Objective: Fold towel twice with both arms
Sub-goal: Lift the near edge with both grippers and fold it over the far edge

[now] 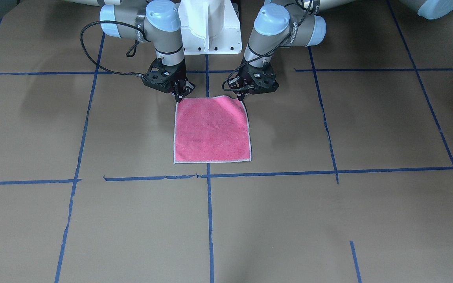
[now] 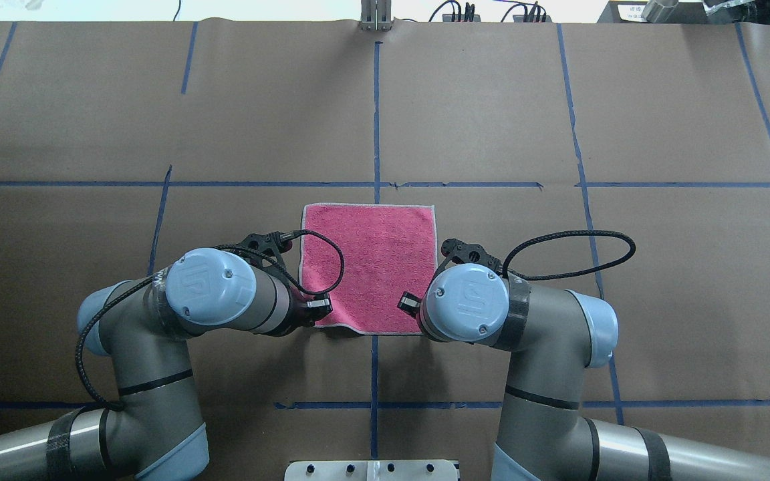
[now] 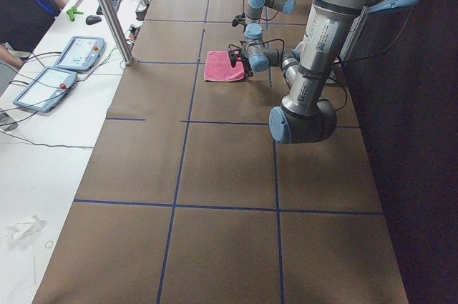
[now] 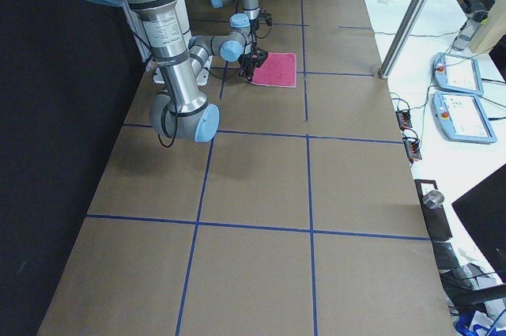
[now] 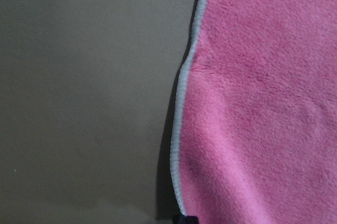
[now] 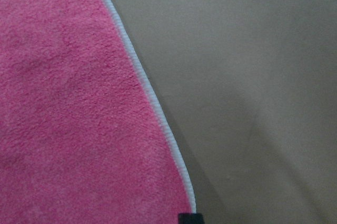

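Note:
The towel (image 1: 210, 129) lies flat on the brown table with its pink-red face up and its pale edging all round; it also shows in the overhead view (image 2: 371, 260). My left gripper (image 1: 243, 96) is at the towel's near corner on my left side, fingers together on the corner. My right gripper (image 1: 179, 95) is at the other near corner, also pinched shut on it. In the left wrist view the towel's edge (image 5: 181, 129) runs down to the fingertips and casts a shadow. The right wrist view shows the edge (image 6: 158, 113) doing the same.
Blue tape lines (image 1: 209, 220) divide the table into squares. The white pedestal base (image 1: 210, 27) stands just behind the grippers. A desk with tablets (image 3: 75, 54) and an upright metal post (image 3: 107, 11) stand on the far, operators' side.

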Controlling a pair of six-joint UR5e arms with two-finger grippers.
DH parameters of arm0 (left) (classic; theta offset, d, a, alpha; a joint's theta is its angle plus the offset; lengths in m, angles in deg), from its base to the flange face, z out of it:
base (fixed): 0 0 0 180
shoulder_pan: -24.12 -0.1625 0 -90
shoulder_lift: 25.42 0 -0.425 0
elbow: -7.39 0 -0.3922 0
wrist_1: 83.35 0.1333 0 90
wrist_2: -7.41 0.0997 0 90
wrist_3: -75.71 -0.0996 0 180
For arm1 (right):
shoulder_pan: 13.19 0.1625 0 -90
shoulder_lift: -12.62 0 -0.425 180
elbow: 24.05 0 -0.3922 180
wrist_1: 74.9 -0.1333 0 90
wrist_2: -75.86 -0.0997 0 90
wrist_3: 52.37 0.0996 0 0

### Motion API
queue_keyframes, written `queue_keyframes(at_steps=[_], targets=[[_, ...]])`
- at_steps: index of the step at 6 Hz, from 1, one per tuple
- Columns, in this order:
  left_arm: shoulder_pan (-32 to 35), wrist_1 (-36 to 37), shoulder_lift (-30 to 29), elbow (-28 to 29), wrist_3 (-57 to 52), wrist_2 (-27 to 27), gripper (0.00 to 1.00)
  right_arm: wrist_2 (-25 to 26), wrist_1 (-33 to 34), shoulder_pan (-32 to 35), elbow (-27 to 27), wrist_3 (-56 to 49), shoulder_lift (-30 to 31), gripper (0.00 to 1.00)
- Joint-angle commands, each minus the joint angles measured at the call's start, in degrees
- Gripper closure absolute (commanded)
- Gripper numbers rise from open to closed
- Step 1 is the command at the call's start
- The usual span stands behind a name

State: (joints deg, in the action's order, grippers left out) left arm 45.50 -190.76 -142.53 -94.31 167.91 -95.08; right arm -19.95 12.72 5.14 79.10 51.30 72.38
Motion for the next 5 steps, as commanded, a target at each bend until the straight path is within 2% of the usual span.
queue_keyframes(at_steps=[1, 3, 5], targets=[[0.3, 2.5, -0.1, -3.8, 0.0, -0.5, 1.00, -1.2, 1.8, 1.1, 5.9, -1.9, 0.8, 0.97], [4.1, 9.9, -0.2, -12.1, 0.0, -7.6, 1.00, -3.0, 9.4, 1.6, 12.6, -3.1, 0.5, 0.97], [4.1, 10.7, -0.3, -12.1, 0.0, -7.2, 1.00, -2.5, 9.7, 1.6, 11.6, -3.3, 0.7, 0.97]])
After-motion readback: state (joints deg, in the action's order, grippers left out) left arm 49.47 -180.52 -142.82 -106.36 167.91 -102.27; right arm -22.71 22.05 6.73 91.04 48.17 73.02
